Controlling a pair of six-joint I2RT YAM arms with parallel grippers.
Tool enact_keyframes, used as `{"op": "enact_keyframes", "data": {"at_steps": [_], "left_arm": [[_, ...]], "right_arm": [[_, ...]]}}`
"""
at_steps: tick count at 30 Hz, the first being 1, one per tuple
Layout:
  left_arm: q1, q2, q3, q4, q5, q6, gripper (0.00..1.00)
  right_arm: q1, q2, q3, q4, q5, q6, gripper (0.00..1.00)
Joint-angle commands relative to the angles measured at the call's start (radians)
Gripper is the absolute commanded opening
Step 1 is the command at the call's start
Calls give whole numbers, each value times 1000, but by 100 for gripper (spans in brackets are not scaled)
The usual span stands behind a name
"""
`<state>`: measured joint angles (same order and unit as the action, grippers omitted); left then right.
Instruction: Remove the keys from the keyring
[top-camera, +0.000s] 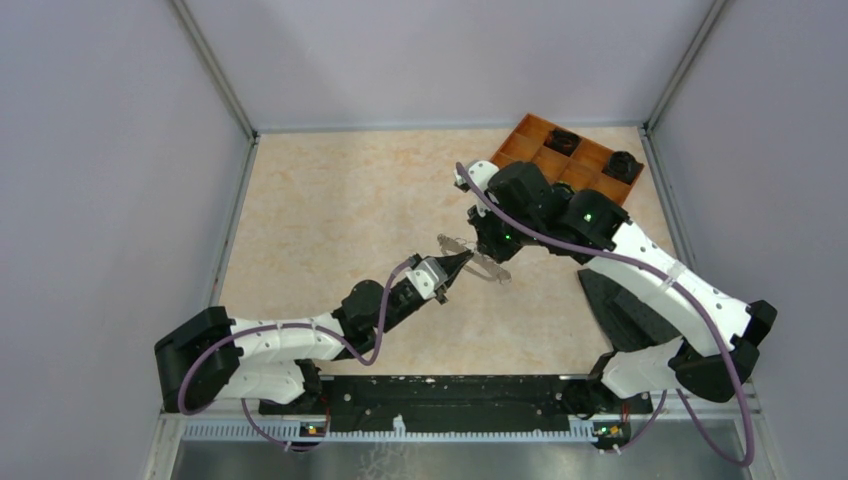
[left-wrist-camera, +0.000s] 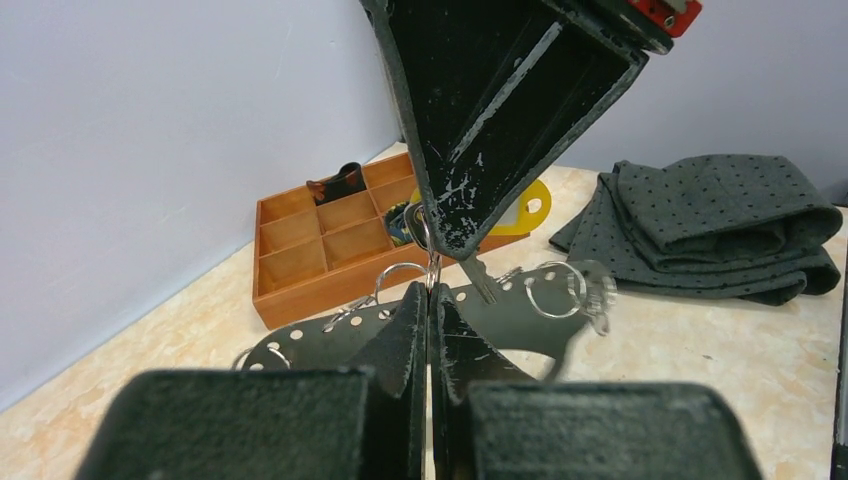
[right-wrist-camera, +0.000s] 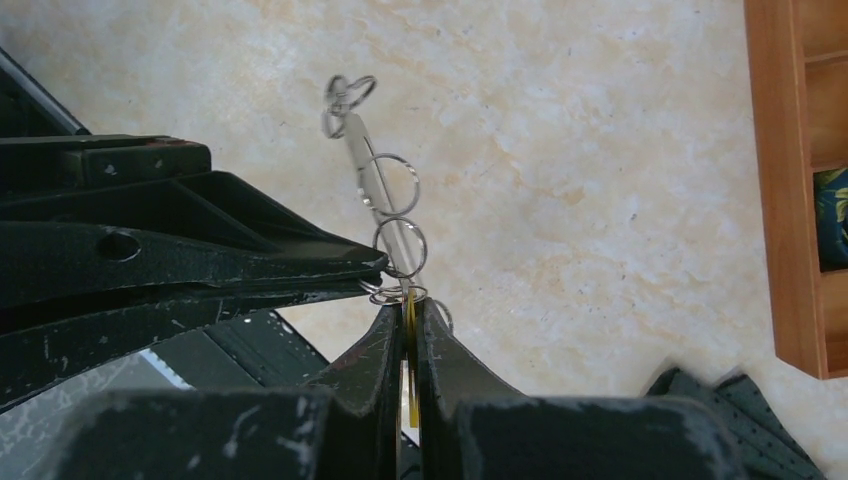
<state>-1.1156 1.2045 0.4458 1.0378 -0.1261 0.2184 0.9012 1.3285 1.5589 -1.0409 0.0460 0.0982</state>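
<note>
Two pinches on flat perforated grey keyring (left-wrist-camera: 510, 315).
Clamps wire loop (left-wrist-camera: 432, 268) in left gripper (left-wrist-camera: 431, 292), yellow-tagged keys (left-wrist-camera: 535, 205) in right gripper (right-wrist-camera: 410, 305).

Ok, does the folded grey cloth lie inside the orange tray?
No, in the left wrist view the grey cloth lies on the table, clearly apart from the orange tray.

The right gripper (left-wrist-camera: 447, 240) is covering most of the yellow tag (left-wrist-camera: 545, 192) behind its fingers. The left gripper (left-wrist-camera: 430, 293) is hiding the middle of the keyring (left-wrist-camera: 510, 320), whose end right of its tips is blurring.
</note>
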Motion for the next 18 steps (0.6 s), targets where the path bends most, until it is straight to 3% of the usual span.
{"op": "enact_keyframes", "data": {"at_steps": [1, 18], "left_arm": [[-4, -28, 20, 27, 43, 26, 0], [-9, -52, -19, 98, 164, 99, 0]], "right_arm": [[-3, -28, -3, 10, 115, 2, 0], [-23, -1, -47, 28, 92, -2, 0]]}}
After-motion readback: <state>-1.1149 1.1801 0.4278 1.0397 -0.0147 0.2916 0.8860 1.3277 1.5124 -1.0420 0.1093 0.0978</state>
